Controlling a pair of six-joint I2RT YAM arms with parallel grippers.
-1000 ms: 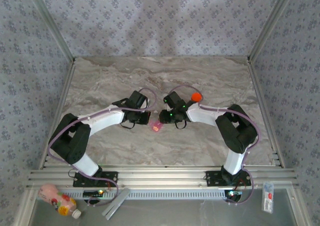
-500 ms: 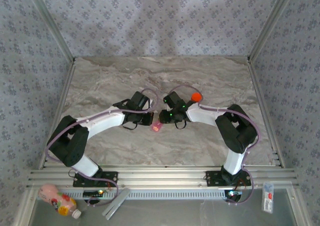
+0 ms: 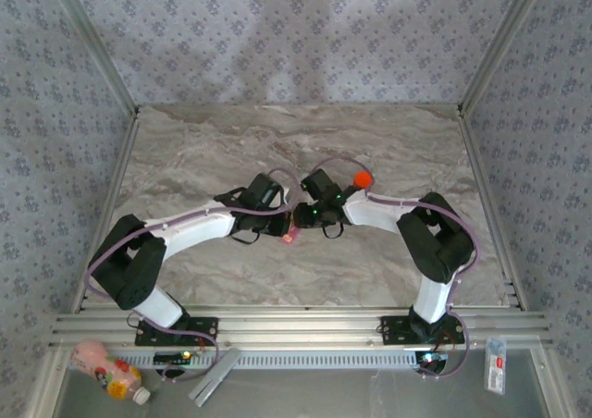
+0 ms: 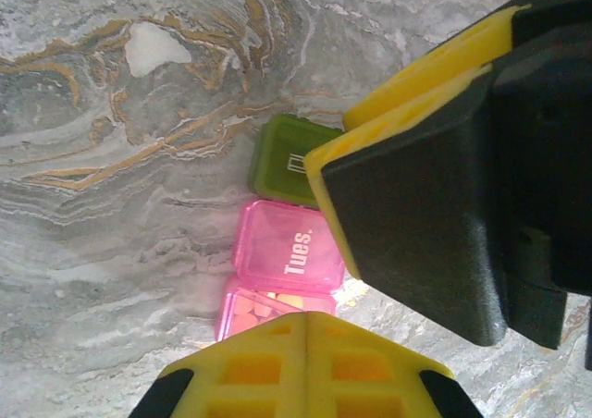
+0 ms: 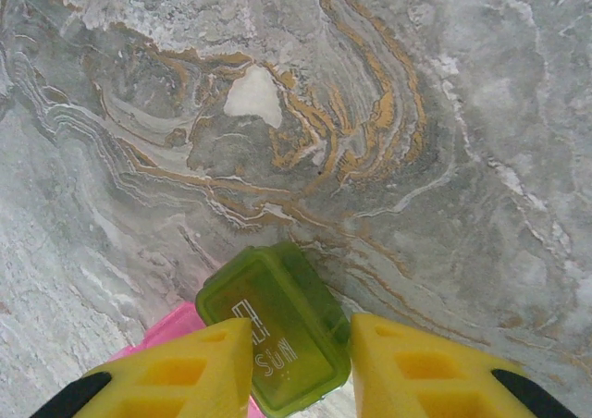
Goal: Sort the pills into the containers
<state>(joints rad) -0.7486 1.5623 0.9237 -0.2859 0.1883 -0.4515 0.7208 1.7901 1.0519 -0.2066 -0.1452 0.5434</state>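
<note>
My right end effector [image 5: 301, 337] pinches the pill case [image 4: 289, 249] by its green end on the tabletop [image 4: 111, 205]. My left end effector [image 4: 306, 330], pressed together, is poised at the open pink compartment [image 4: 233, 318]. A bump could spill the pills [image 4: 270, 305].

Both arms are bending at the elbow and reaching inward, wrists nearly meeting nose to nose. The left arm [image 3: 190, 226] is angling in low, with the left gripper [image 4: 305, 321] pressing its yellow fingers flat together. The right arm [image 3: 384, 213] is pointing its right gripper [image 5: 301, 330] down, clamping the green compartment [image 5: 268, 316] between its fingers.
</note>
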